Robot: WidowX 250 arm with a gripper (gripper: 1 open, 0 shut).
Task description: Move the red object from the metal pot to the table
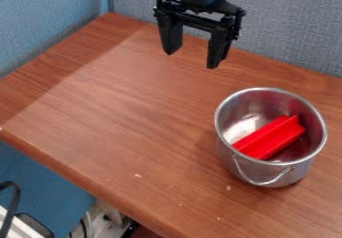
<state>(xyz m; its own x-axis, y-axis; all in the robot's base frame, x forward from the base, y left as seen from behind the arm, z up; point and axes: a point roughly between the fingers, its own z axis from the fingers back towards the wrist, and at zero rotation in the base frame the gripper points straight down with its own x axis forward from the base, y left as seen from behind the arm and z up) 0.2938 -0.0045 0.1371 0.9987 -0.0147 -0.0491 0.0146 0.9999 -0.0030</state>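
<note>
Camera view: black gripper (195, 50) hangs spread wide, empty, well apart from round shiny steel pot (271, 137); red bar block (269, 137) lies slanted inside. Risk: fingers clip rim, tip pot on reddish-brown wood table (107, 92)

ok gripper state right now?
Gripper: open, holding nothing, above the table. Red object lies in the metal pot.

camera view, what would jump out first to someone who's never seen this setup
The red object stands out most, lying tilted inside the shiny metal pot at the table's right side. Next is the black gripper, open and pointing down above the table's far edge, well apart from the pot.
</note>
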